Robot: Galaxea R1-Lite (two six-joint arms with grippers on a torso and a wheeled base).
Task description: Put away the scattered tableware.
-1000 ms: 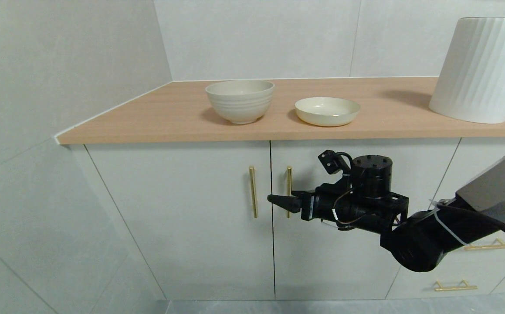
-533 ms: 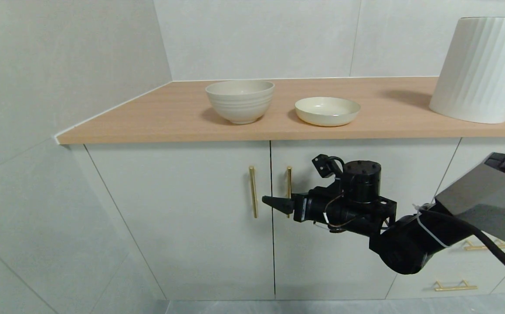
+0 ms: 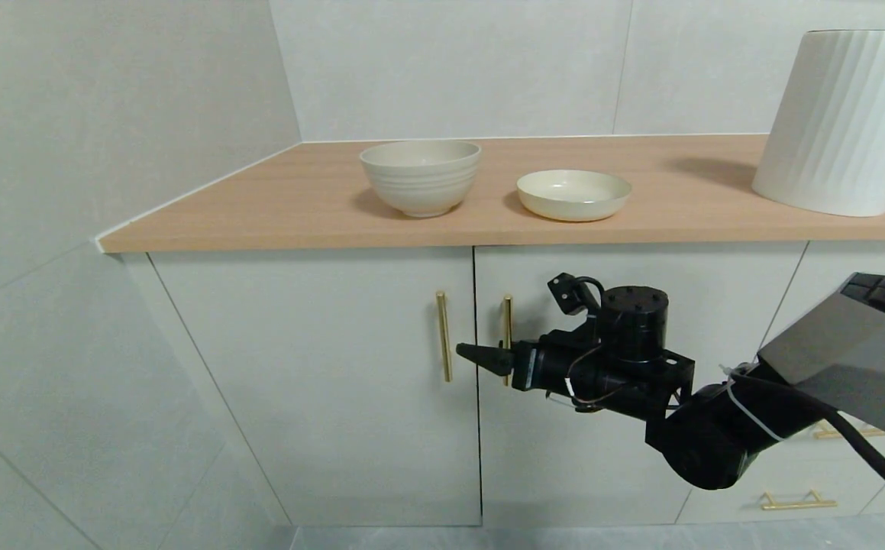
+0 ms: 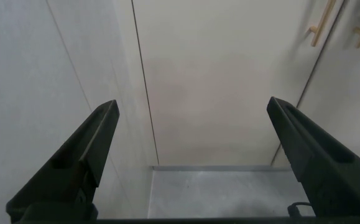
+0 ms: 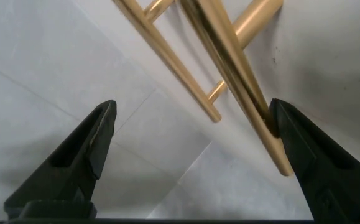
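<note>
Head view, bowl (image 3: 420, 177): upright on countertop (image 3: 274, 210), toward its left end, not yet put away
Head view, shallow dish (image 3: 573, 194): on same countertop beside bowl, small gap between, untouched
Head view, ribbed white container (image 3: 843, 122): at far right of countertop, well apart from both pieces
Head view, cabinet doors (image 3: 320, 382): both shut under the counter
Head view, right gripper (image 3: 479, 356): level with the two brass handles, tips across right door handle (image 3: 506, 321), just short of left door handle (image 3: 443, 336)
Left wrist view, left gripper (image 4: 192, 155): spread wide, nothing between, aimed at lower cabinet front and floor (image 4: 217, 193)
Right wrist view, fingers (image 5: 68, 171): spread wide, both handle bars in the gap, nearer bar close by one finger, contact not clear, nothing clamped
Progress: judged very early; nothing stored, no door opened
Left to do: likely grip a handle, pull a door open, then carry bowl and shallow dish inside
</note>
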